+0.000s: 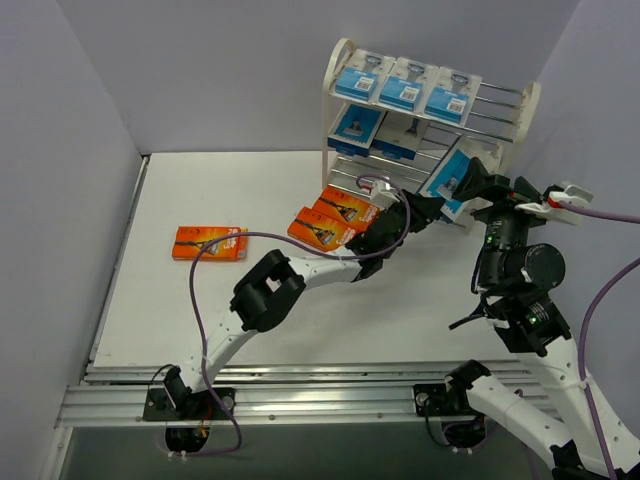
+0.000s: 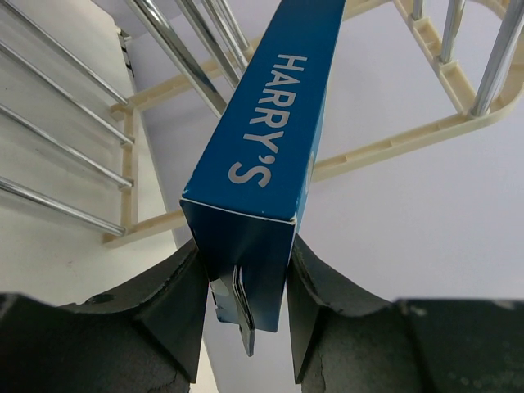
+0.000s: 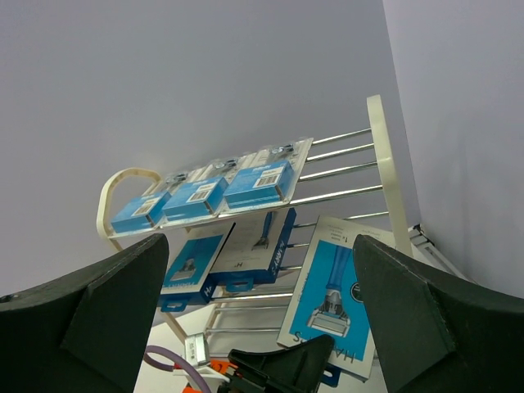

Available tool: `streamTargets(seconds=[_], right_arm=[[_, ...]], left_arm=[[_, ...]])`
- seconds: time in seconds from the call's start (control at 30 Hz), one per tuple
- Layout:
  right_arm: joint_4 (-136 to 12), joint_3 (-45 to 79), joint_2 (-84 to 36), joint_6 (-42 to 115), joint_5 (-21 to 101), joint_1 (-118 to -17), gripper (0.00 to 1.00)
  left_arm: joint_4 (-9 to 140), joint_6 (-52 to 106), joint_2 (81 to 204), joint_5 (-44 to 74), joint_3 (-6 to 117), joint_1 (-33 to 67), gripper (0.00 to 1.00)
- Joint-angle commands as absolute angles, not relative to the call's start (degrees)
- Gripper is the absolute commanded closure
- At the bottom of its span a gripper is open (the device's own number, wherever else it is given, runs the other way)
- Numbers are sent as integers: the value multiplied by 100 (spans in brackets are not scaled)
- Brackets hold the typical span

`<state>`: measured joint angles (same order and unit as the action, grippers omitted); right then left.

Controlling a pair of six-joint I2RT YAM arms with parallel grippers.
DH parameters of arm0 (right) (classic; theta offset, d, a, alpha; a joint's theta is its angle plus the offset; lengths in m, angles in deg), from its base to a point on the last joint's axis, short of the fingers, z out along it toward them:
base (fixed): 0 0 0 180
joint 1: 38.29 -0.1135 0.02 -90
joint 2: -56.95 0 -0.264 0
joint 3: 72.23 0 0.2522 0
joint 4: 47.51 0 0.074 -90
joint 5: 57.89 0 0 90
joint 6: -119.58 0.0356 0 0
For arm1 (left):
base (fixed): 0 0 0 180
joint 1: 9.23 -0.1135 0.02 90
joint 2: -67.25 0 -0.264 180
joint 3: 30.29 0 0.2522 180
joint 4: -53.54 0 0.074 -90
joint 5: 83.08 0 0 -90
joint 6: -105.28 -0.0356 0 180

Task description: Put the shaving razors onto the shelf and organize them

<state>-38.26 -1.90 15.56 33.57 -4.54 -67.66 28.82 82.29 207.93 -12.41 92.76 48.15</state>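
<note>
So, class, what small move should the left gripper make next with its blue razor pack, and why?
Probably ease the blue pack forward onto the shelf before opening: the left gripper clamps its near end, and it is tilted at the shelf's lower right.

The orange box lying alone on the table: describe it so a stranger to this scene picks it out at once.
Start at the white table in front of the cream three-tier shelf. Towards the table's left edge lies a flat orange box. The two other orange boxes sit side by side at the shelf's foot; this one lies alone, well apart from them.
</note>
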Motion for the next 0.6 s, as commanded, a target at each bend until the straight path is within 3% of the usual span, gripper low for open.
streamTargets(seconds=[0.0,0.57], right_arm=[[-3429,-82,1502,3292,-533,-6809,10],[-3437,6,1458,3257,-533,-6809,10]], left_arm=[[2283,8366,20330,-1224,9333,4684,98],[2705,8305,20875,-1215,10624,4543,98]])
